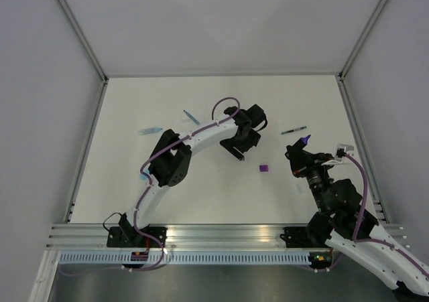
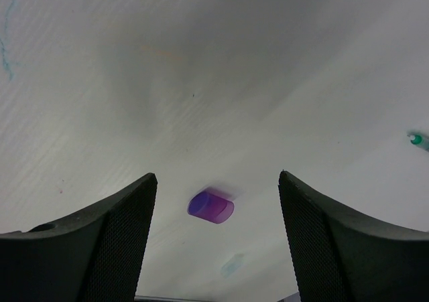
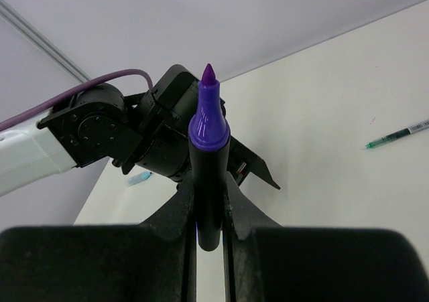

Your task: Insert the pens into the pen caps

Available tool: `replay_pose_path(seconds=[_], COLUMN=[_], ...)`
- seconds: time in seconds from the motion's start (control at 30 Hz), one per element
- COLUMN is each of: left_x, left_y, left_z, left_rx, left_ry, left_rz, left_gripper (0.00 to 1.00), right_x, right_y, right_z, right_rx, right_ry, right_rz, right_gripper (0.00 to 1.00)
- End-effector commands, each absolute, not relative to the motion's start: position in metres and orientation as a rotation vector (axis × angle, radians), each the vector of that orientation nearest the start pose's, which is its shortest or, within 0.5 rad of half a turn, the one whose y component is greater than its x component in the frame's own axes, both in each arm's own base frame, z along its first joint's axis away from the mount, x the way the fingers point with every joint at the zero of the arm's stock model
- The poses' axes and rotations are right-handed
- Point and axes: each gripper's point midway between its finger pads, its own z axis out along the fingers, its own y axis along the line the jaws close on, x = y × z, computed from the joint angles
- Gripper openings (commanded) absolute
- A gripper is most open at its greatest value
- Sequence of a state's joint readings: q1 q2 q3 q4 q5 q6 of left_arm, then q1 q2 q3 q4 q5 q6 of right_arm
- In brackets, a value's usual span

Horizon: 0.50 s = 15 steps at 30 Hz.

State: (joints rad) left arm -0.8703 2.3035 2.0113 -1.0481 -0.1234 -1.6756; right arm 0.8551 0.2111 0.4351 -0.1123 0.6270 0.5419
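My right gripper (image 1: 299, 156) is shut on the stubby black-and-purple marker (image 3: 208, 148) and holds it above the table, purple tip (image 1: 306, 140) pointing away from the arm. The tiny purple cap (image 1: 264, 169) lies on its side on the table. In the left wrist view it (image 2: 210, 206) lies below and between the fingers of my open, empty left gripper (image 2: 214, 178), which hovers above it (image 1: 242, 149). The thin dark green pen (image 1: 293, 130) lies at the far right. The light blue marker (image 1: 151, 130) and a slim bluish cap (image 1: 192, 116) lie at the far left.
A small light blue piece (image 1: 143, 176) lies beside the left arm's elbow (image 1: 169, 163). White walls with metal posts enclose the table. The left arm (image 3: 100, 124) fills the left of the right wrist view; the green pen (image 3: 399, 134) lies to its right.
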Motion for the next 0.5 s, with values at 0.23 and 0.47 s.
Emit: replay_pose_path(seconds=[0.23,0.47], left_x=[0.257,0.238], left_y=[-0.454,-0.474], left_z=[0.067,0.053], left_rx=[-1.365,-1.507], left_ry=[2.755,2.784], left_rz=[-0.386,-0.436], left_gripper=[0.79,0.77], right_x=[0.202,0.195], right_y=[0.097,0.073], right_z=[0.292,0.301], right_rx=[0.321,0.380], right_ry=[1.441,1.402], right_rz=[0.685,0.646], right_gripper=[0.00,0.00])
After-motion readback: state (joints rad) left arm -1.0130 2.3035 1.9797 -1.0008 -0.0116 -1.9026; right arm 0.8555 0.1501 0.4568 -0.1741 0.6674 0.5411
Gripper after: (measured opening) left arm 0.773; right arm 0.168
